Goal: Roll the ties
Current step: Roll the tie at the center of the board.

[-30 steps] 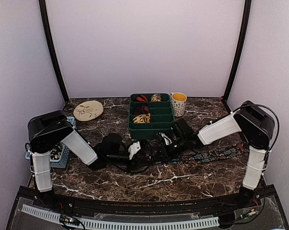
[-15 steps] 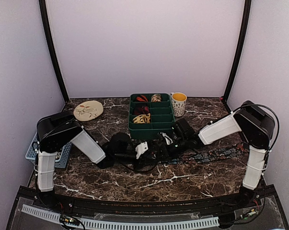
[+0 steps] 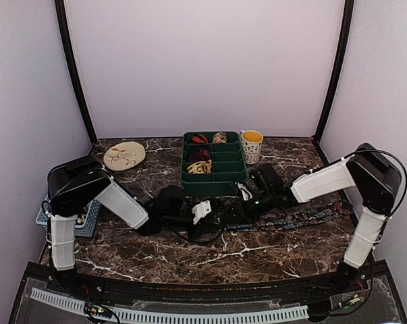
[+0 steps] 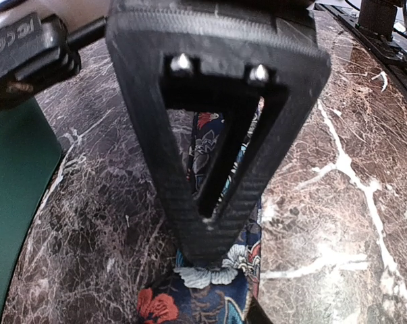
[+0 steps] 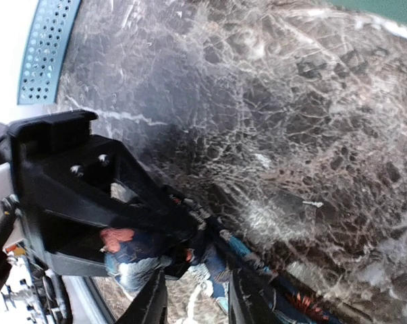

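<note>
A dark flowered tie (image 3: pixel 304 216) is laid flat on the marble table (image 3: pixel 142 253), stretched from the middle towards the right edge, just in front of the green tray (image 3: pixel 213 185). Its bunched left end is pinched between the fingers of the left gripper (image 3: pixel 220 214). The right gripper (image 5: pixel 198 290) is held over the same end, its jaws parted, with the cloth lying in the gap.

Glossy marbled table (image 3: pixel 257 260) — matt floral cloth tie (image 4: pixel 210 300).
</note>
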You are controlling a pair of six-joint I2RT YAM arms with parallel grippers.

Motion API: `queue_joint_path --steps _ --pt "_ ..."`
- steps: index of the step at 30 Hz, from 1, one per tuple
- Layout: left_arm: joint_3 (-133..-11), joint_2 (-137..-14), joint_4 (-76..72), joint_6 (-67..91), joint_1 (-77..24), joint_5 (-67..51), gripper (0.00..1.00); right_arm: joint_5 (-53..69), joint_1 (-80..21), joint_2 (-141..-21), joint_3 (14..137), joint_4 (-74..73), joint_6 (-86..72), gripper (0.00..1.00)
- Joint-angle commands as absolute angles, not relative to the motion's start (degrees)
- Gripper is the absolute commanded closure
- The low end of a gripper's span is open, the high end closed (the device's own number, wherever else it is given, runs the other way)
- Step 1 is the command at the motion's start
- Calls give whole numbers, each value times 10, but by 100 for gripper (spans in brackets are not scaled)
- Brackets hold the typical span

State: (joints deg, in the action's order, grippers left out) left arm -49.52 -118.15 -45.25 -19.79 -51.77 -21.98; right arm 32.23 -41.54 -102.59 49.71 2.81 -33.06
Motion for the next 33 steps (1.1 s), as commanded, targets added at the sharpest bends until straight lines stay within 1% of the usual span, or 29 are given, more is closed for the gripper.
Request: queue_joint_path --steps 1,5,7,9,16,21,24,27,28,30,33 --pt "-480 -1192 -324 -207 -518 -193 78 334 -412 -1003 478 55 -358 64" --pt "-479 -1192 -324 -206 -518 -192 78 361 -413 -997 456 121 -404 55" --pt "-478 -1191 -325 -206 -518 -193 78 369 -414 -999 455 138 -419 53" --pt "-478 -1191 -325 -206 -518 -194 77 368 -415 -1004 460 139 -422 53" --pt "-476 -1192 -327 -206 -518 -193 77 374 -421 -1027 486 145 -429 58" --pt "-476 -1192 -328 -205 -518 -192 77 379 -432 -1043 497 143 -429 64" --pt "-475 -1193 -330 -204 -518 -192 77 377 -437 -1047 503 136 -424 71" --pt "-475 -1193 -330 -204 -518 -192 77 368 -437 -1051 504 119 -414 85" --pt "-476 -1194 -329 -203 -518 -191 77 366 -437 -1053 504 115 -410 88" --pt "-476 -1194 -329 -202 -518 -190 76 365 -436 -1056 502 109 -405 100" --pt "-474 -1192 -337 -198 -518 -181 73 361 -434 -1061 493 109 -401 100"
